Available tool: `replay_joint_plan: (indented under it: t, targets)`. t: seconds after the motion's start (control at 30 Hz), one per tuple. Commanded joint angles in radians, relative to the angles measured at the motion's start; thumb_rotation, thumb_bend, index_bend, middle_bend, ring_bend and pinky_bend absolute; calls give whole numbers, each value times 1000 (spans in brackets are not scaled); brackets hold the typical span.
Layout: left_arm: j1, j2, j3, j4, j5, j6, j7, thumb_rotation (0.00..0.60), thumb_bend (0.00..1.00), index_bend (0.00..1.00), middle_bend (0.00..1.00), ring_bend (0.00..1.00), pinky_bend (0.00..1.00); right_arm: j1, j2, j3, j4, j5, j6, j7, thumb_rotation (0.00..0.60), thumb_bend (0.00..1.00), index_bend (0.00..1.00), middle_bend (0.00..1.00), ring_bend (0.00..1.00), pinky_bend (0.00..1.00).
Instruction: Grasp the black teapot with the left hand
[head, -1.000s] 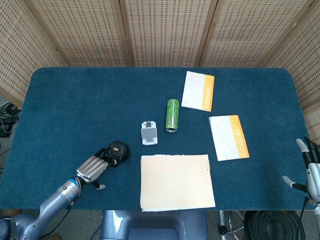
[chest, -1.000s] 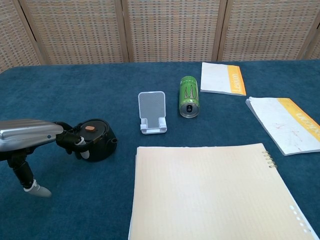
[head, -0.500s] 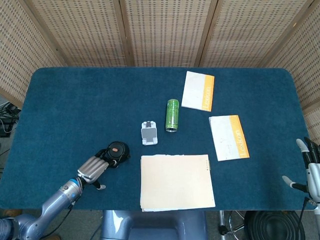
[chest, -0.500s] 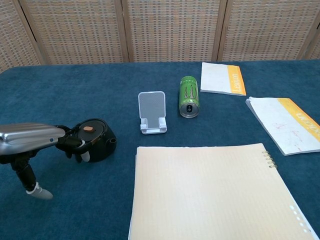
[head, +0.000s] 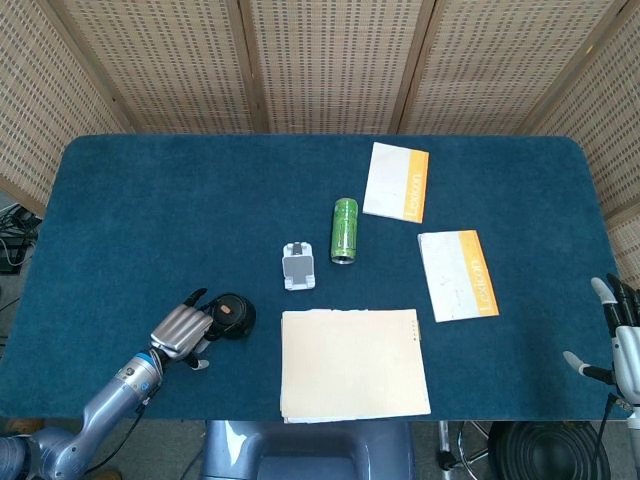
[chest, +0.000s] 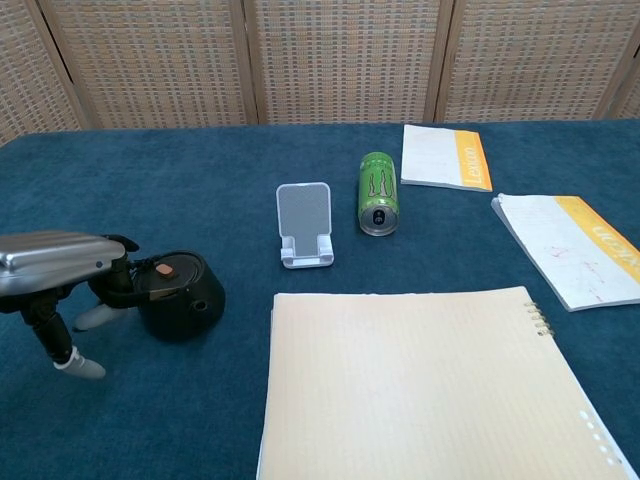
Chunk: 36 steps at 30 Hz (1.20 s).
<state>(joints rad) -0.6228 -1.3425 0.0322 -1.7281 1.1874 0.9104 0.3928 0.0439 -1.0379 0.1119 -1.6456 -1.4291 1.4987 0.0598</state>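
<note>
The black teapot, small and round with a brown knob on its lid, stands upright on the blue tabletop near the front left. My left hand is at its left side, fingers curled against the pot's body and lid; the thumb points down to the cloth, apart from the pot. Off the table's front right corner, my right hand hangs with fingers apart and nothing in it; the chest view does not show it.
A tan notebook lies just right of the teapot. Behind it are a white phone stand and a lying green can. Two white-and-orange booklets lie at the right.
The teapot has slid towards the front left with my left hand and turned, its spout now facing the front. The right hand has stayed still.
</note>
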Motion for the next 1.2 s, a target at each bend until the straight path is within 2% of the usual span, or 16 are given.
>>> replay_joint_plan:
  t: [0.03, 0.17, 0.33, 0.37, 0.6, 0.83, 0.87, 0.93, 1.0, 1.1, 1.2]
  targets:
    - [17, -5, -6, 20, 54, 41, -32, 600, 0, 1000, 933, 614, 14, 0, 0, 0, 0, 0, 0, -1, 600, 0, 0, 0, 0, 0]
    - [44, -14, -5, 62, 155, 124, -69, 600, 0, 1000, 999, 687, 58, 0, 0, -1, -1, -1, 0, -3, 600, 0, 0, 0, 0, 0]
    - [64, -16, -5, 113, 262, 195, -172, 597, 0, 1000, 1000, 771, 73, -1, 0, -2, -3, -4, 3, -5, 600, 0, 0, 0, 0, 0]
    - [69, -17, -3, 120, 273, 204, -197, 576, 0, 1000, 1000, 789, 76, -1, 1, -2, -4, -4, 4, -5, 600, 0, 0, 0, 0, 0]
    - [86, 26, -3, 81, 267, 201, -260, 428, 0, 1000, 1000, 842, 67, -5, 3, -3, -9, -11, 12, -4, 600, 0, 0, 0, 0, 0]
    - [94, 81, -17, -9, 205, 173, -253, 374, 20, 1000, 1000, 864, 68, -9, 8, -4, -14, -16, 21, 2, 600, 0, 0, 0, 0, 0]
    - [95, 88, -19, -20, 198, 170, -250, 364, 79, 1000, 1000, 865, 68, -9, 8, -4, -14, -17, 21, 4, 600, 0, 0, 0, 0, 0]
    - [95, 99, -21, -37, 185, 164, -247, 361, 263, 1000, 1000, 866, 68, -9, 9, -4, -14, -18, 22, 5, 600, 0, 0, 0, 0, 0]
    - [95, 112, -24, -53, 174, 158, -235, 360, 508, 1000, 1000, 866, 67, -10, 10, -4, -14, -19, 23, 6, 600, 0, 0, 0, 0, 0]
    - [94, 130, -27, -77, 147, 146, -204, 359, 745, 1000, 1000, 866, 67, -11, 12, -4, -15, -21, 26, 11, 600, 0, 0, 0, 0, 0]
    - [93, 136, -29, -92, 130, 139, -182, 359, 909, 1000, 1000, 866, 67, -12, 13, -4, -16, -23, 27, 13, 600, 0, 0, 0, 0, 0]
